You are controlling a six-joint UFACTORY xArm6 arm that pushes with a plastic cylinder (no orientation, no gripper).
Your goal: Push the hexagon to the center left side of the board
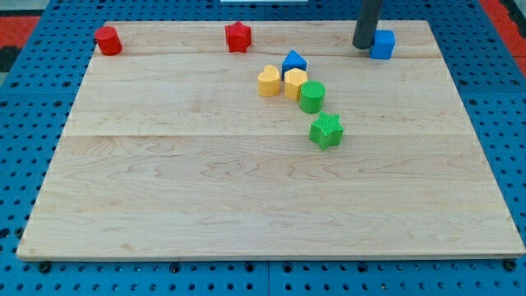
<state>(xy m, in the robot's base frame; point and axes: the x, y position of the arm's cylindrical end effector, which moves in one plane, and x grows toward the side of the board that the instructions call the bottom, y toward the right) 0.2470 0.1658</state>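
Tip (pixel 364 46) touches blue cube (pixel 383 44), far from yellow hexagon (pixel 108 40)

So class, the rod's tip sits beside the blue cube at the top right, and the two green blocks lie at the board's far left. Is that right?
Not quite. In the camera view, my tip is beside the blue cube, but the green cylinder and green star lie near the centre, right of the middle.

Rod upright nr view's top right, my tip (pixel 364 46) down on board.
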